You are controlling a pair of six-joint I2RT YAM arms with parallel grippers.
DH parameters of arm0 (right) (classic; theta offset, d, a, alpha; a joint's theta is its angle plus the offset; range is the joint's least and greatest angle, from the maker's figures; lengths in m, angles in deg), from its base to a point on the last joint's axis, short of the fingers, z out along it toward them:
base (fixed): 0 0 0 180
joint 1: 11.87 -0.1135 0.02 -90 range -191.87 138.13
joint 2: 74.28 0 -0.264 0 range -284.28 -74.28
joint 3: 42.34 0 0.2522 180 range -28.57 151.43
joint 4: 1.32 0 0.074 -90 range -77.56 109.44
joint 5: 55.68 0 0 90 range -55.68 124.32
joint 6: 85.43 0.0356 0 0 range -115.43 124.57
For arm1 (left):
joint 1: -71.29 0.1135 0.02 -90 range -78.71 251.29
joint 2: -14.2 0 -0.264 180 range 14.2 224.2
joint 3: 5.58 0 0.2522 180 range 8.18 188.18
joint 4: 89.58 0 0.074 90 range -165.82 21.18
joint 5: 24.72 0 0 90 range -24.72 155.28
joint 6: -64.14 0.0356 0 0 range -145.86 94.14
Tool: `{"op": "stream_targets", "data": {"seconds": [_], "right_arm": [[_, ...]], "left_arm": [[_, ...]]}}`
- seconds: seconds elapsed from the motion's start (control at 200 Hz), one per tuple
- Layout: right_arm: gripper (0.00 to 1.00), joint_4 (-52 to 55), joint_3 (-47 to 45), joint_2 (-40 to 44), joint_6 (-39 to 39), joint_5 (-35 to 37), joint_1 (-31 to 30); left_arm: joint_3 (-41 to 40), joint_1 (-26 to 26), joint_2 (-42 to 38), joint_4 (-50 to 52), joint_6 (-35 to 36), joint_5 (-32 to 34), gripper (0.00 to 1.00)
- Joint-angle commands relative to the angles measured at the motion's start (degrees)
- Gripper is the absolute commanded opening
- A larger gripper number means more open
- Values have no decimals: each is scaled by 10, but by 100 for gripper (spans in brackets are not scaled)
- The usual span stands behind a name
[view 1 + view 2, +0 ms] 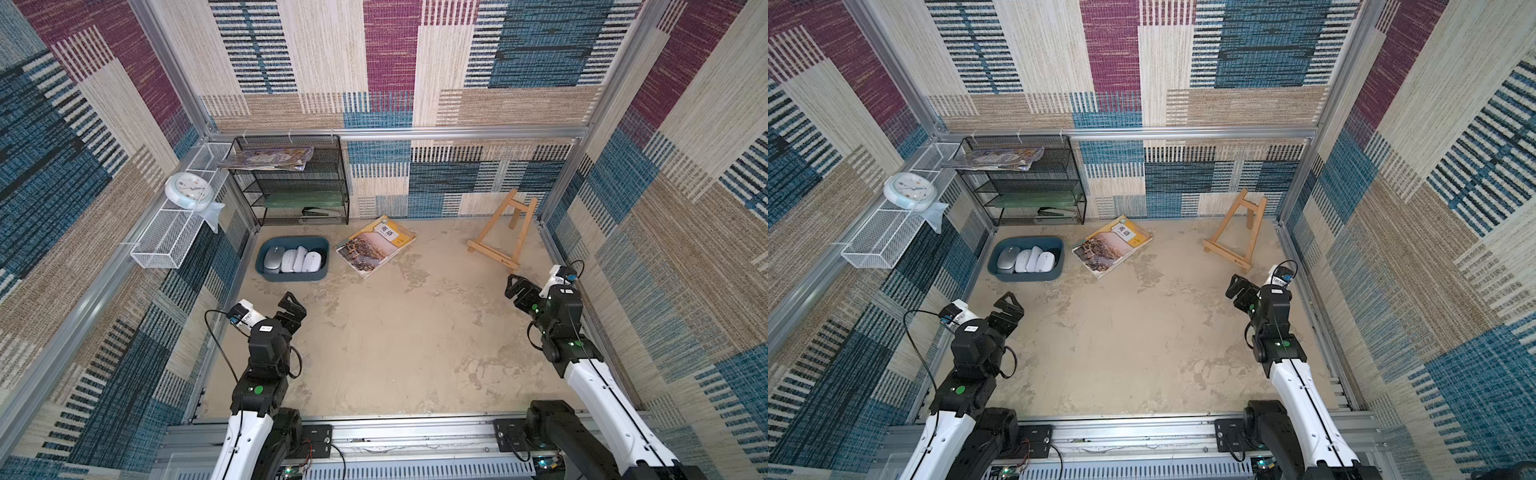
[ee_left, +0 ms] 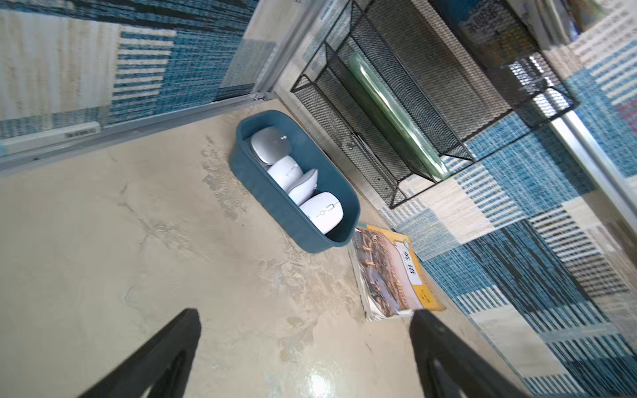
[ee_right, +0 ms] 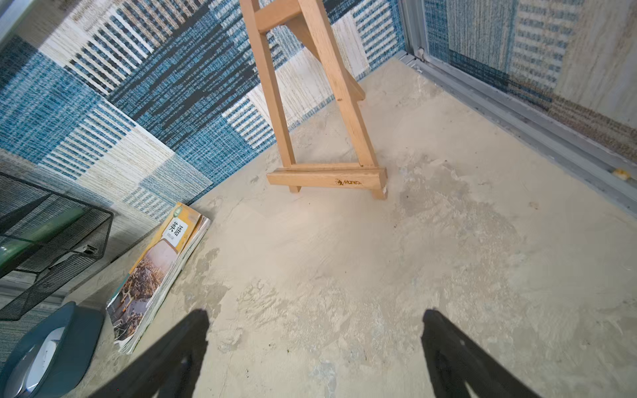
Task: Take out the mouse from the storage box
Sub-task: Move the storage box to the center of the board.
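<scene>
The dark teal storage box [image 1: 293,276] sits on the tabletop at the far left, in front of the black rack, and shows in both top views [image 1: 1023,276]. Several mice lie side by side in it: a silver mouse [image 1: 273,258] at its left end and white mice [image 1: 312,262] to its right. The left wrist view looks down into the box [image 2: 275,206] at the silver mouse [image 2: 270,146] and three white mice [image 2: 324,212]. My left gripper [image 1: 293,305] [image 2: 305,313] hangs open and empty, nearer than the box. My right gripper [image 1: 515,286] [image 3: 315,312] is open and empty at the right, near the easel.
A textbook [image 1: 376,245] lies just right of the box. A small wooden easel [image 1: 505,230] stands at the back right. A black mesh rack [image 1: 291,178] stands behind the box. A white wire basket [image 1: 174,232] with a clock [image 1: 188,189] hangs on the left wall.
</scene>
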State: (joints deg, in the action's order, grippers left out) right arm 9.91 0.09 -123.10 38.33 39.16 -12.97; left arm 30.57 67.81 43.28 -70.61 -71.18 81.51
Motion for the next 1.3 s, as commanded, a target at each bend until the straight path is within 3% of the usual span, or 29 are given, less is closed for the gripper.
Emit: {"op": "stream_targets", "data": {"seconds": [0.0,0.135,0.295,0.401,0.491,0.801,0.987,1.292], "right_arm": [[100,-2,-10,-8,-3,-4,0],[100,-32,-38,-6,-7,-30,-2],[99,-57,-55,-12,-9,-35,-7],[98,-63,-58,-16,-8,-32,-8],[98,-58,-54,-15,-8,-27,-9],[98,-58,-50,-29,-8,-34,-9],[98,-53,-54,-17,-7,-24,-9],[98,-57,-54,-21,-7,-21,-9]], "left_arm": [[-3,1,17,-48,34,-44,99],[76,0,129,-21,68,-77,99],[253,-1,332,74,125,-136,99],[396,-1,480,198,157,-130,99],[476,-4,567,234,185,-155,99],[644,-5,745,296,238,-215,96],[704,-5,820,324,267,-198,95],[732,-5,876,331,270,-214,91]]}}
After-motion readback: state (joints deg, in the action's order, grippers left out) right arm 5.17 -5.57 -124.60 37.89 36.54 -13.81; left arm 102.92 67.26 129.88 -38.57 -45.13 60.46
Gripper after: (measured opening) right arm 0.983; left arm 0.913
